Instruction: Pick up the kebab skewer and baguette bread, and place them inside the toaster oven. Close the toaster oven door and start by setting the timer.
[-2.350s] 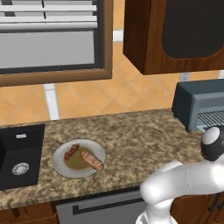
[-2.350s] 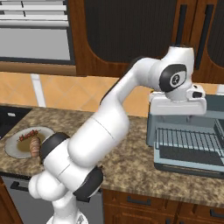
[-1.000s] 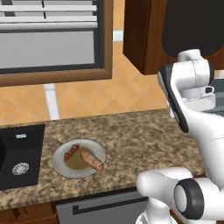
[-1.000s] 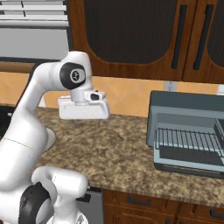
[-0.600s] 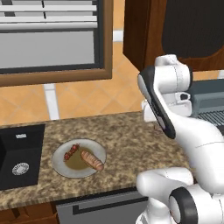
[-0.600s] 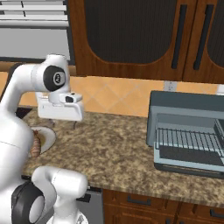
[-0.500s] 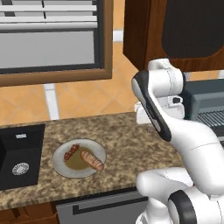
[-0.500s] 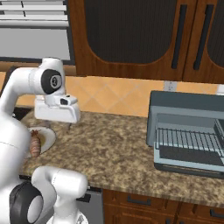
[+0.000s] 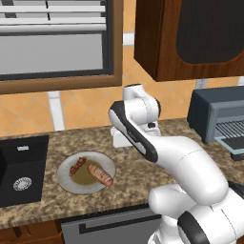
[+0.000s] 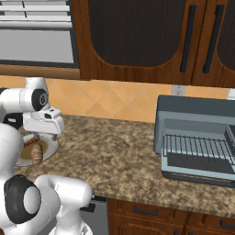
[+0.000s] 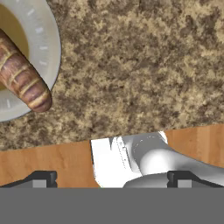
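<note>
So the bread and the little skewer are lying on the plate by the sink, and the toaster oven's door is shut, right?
Not quite: the toaster oven door is open, folded down, with the rack showing in the right base view. The bread and skewer do lie on the plate by the sink.

Arm swung from toaster oven point(image 10: 195, 137) — claw point(image 9: 125, 150) now beside plate point(image 9: 66, 183)

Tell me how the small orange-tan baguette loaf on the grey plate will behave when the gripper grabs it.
The orange-tan baguette loaf is rounded and sausage-like, so it may roll across the grey plate if nudged. Its ridged crust probably gives the fingers some hold. It looks small, so likely light.
</note>
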### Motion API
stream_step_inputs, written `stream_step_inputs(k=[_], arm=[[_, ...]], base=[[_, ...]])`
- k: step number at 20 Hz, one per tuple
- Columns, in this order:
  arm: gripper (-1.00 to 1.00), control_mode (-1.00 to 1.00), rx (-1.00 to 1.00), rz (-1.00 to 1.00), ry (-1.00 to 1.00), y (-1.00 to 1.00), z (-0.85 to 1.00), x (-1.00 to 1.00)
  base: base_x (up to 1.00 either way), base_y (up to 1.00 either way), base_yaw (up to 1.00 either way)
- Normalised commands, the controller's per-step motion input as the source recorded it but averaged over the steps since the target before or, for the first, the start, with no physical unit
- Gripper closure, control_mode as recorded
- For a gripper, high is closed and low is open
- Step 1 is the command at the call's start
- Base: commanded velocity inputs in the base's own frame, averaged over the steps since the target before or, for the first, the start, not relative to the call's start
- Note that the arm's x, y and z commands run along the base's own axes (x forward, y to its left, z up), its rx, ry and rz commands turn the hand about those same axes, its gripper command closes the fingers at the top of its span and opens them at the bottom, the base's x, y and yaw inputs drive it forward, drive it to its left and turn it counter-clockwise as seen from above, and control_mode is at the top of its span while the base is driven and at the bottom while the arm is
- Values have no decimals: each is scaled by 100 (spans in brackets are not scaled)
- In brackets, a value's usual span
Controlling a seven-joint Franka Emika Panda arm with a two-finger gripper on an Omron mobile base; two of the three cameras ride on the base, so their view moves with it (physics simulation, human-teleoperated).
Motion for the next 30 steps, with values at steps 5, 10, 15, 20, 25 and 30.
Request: stream_step_inputs(k=[5,10,15,20,25,30], arm=[[-100,-100,-5,22,9,80,-34,49],[-100,-100,-4,24,13,74,-48,23],[-100,-100,1,22,3,49,-63,48],[-100,-100,10,22,0,5,-45,56],[-100,-100,17,18,1,2,-50,17],[-100,-100,10,9,2,9,-44,-8]], base=[[0,0,0],[0,0,0],[0,0,0],[0,0,0],[0,0,0],[0,0,0]])
